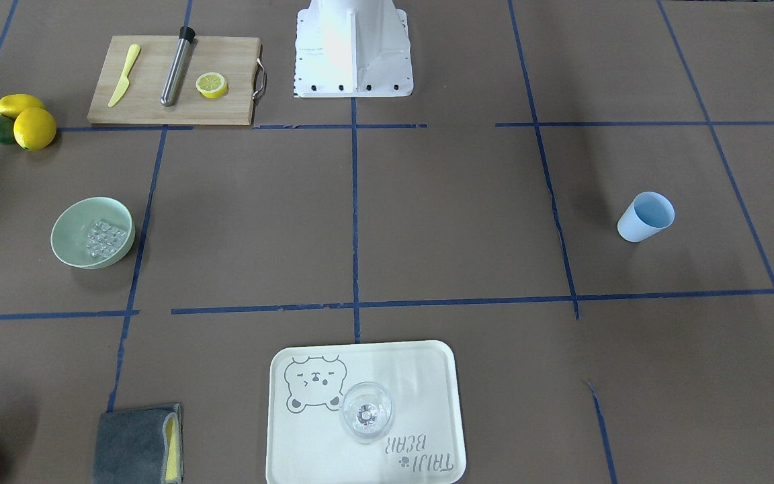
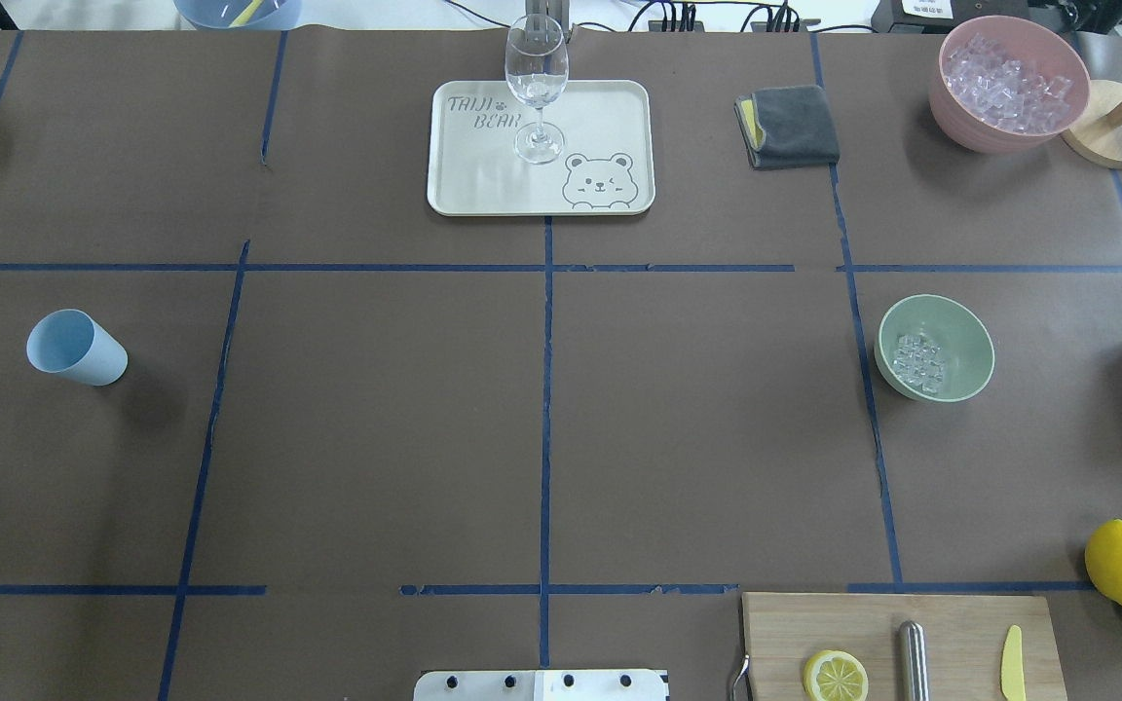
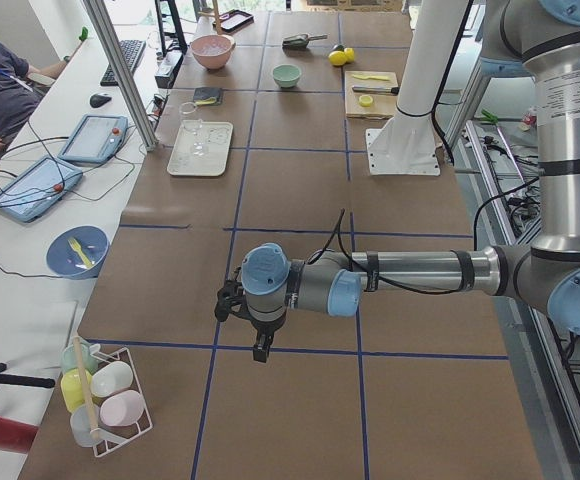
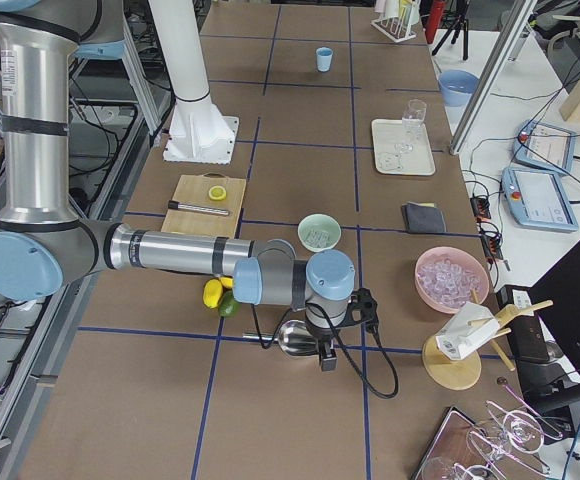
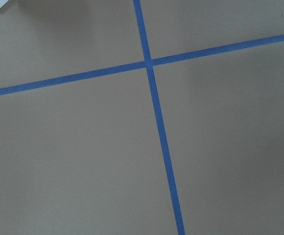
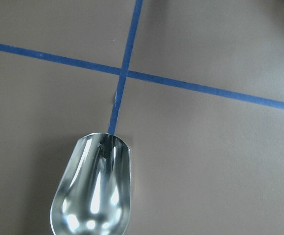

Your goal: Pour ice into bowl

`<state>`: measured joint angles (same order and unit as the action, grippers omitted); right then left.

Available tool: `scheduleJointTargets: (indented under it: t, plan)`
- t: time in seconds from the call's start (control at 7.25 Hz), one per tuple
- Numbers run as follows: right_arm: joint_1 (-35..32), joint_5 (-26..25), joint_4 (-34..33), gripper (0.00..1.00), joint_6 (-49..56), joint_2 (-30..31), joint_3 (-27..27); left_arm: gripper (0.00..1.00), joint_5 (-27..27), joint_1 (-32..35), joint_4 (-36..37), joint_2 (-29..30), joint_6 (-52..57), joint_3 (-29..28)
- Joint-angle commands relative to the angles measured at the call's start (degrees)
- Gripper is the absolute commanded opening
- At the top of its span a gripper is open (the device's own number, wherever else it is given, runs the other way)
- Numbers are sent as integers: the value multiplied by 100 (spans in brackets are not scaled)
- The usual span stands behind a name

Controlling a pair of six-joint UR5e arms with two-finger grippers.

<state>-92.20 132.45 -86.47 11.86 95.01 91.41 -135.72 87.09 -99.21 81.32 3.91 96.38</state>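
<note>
The pale mint-green bowl [image 1: 59, 232] stands on the table with a handful of clear ice cubes [image 1: 106, 238] inside; it also shows in the overhead view [image 2: 965, 341] with the ice [image 2: 916, 362]. My right gripper [image 4: 328, 358] points down beyond the bowl, next to an empty metal scoop [image 6: 93, 196]. It is not holding the scoop, but I cannot tell whether it is open or shut. My left gripper [image 3: 261, 348] hovers over bare table far from the bowl; I cannot tell whether it is open or shut either.
A pink container [image 2: 951, 107] full of ice stands at the back right. A light blue cup [image 2: 76, 348] stands on the left. A wine glass [image 2: 535, 78] stands on a bear tray [image 2: 483, 190]. There are also a grey cloth [image 2: 790, 127], a cutting board [image 1: 152, 101] and lemons [image 1: 34, 128].
</note>
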Motion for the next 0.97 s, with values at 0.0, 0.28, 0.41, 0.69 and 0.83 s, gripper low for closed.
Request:
scheduleJointTargets:
  t: [0.0,0.28,0.41,0.69,0.83]
  plan:
    - [-61,106,130,100,-43,106,-9,100,-7,0,7,15,5,65]
    - [-52,-8,130,100,-445,62,-53,100,-94,0,77,7,-13,82]
    - [8,-52,113,100,-613,1,-53,100,-391,18,60,-11,-13,91]
    - [97,-53,130,100,-755,-44,-53,100,-411,18,51,-11,-13,91]
    - [97,-53,130,100,-755,-44,-53,100,-411,18,51,-11,-4,91]
